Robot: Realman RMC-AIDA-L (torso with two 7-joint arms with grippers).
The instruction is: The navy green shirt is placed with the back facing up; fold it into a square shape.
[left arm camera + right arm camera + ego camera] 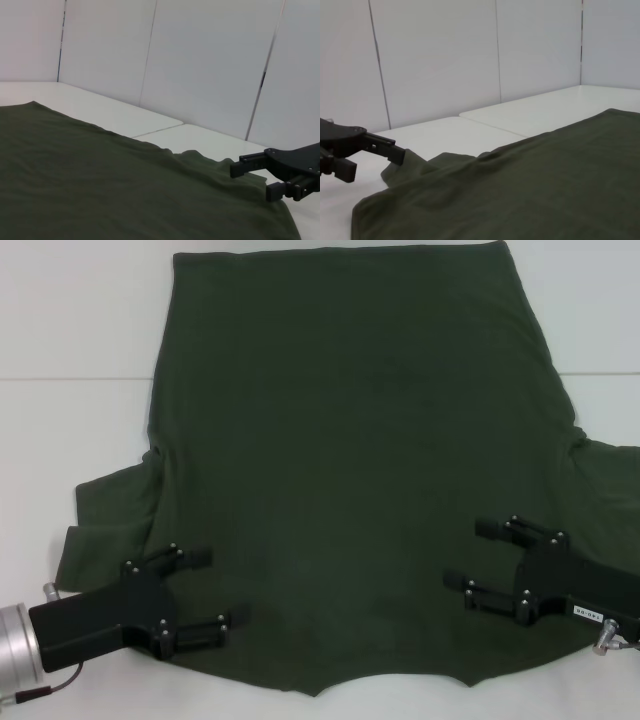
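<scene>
The navy green shirt (350, 460) lay flat on the white desk (70, 320); left hand (218, 587) and right hand (468, 554) hovered wide near its shoulders.

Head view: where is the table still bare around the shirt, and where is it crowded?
Bare table lies left of the navy green shirt, and right of its far edge. The near shoulders are crowded: left gripper and right gripper sit open there.

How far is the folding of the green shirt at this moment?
Done: the navy green shirt lies spread on the white table, plain side up, collar edge nearest the robot. In hand: the left claw and the right claw are both open, over the shoulder areas near that edge, gripping nothing yet. Left: every fold; both sleeves are out and no square shape has started.
</scene>
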